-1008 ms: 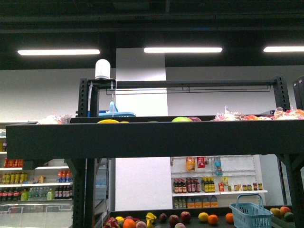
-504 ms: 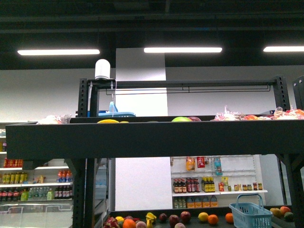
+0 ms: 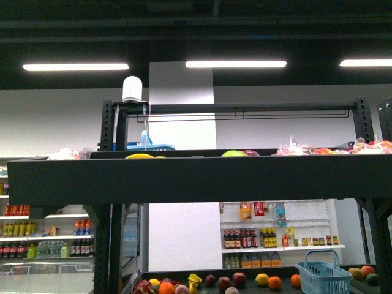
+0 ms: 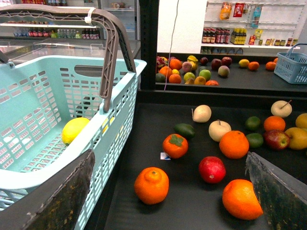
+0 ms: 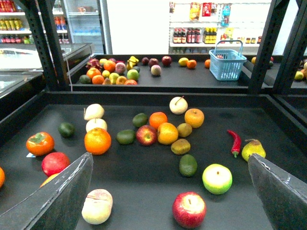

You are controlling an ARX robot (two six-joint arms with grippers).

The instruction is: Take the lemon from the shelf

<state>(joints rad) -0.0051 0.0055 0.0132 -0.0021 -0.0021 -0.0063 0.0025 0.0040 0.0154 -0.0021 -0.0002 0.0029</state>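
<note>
STEP: judged final, release done | LEMON (image 4: 75,129): lying inside the light-blue basket (image 4: 29,175), left of frame, off the shelf (image 4: 192,201) | PINCERS: left pincer (image 4: 168,191) and right pincer (image 5: 168,191) both standing spread, empty | NEXT: likely withdrawing clear of basket handle.

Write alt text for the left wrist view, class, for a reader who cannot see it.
A yellow lemon lies inside a pale blue basket with a grey handle, beside a black shelf tier scattered with oranges, apples, a pomegranate and other fruit. The open left gripper frames the scene, holding nothing; store shelves of bottles stand behind.
</note>
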